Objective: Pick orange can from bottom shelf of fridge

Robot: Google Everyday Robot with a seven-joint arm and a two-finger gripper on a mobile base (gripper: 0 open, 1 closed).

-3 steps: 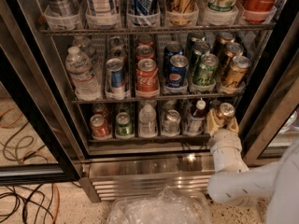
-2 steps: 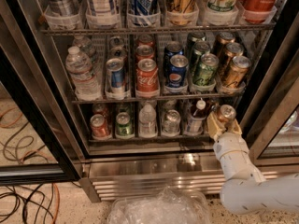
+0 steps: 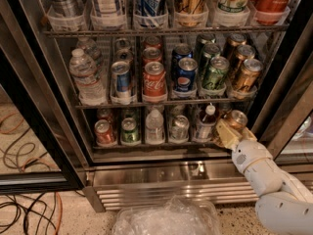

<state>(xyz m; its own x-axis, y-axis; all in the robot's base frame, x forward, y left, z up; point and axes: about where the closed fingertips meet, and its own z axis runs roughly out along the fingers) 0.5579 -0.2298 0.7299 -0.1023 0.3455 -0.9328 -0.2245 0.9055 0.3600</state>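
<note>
The fridge point(image 3: 44, 146) stands open, with stocked wire racks. The orange can point(image 3: 238, 118) is at the far right of the bottom shelf point(image 3: 146, 145), slightly tilted, its silver top showing. My gripper point(image 3: 231, 131) reaches in from the lower right. Its cream fingers point(image 3: 223, 132) are closed around the lower part of the orange can, whose base is hidden behind them. My white arm point(image 3: 264, 175) runs down to the lower right corner.
The bottom shelf also holds a red can point(image 3: 103, 131), a green can point(image 3: 129, 130), a water bottle point(image 3: 155, 125), a silver can point(image 3: 179, 127) and a small bottle point(image 3: 208, 121). The steel base grille point(image 3: 171, 190) is below. Crumpled clear plastic point(image 3: 166, 219) and cables point(image 3: 24, 209) lie on the floor.
My arm has shifted slightly right. The gripper stays at the orange can at the shelf's right end.
</note>
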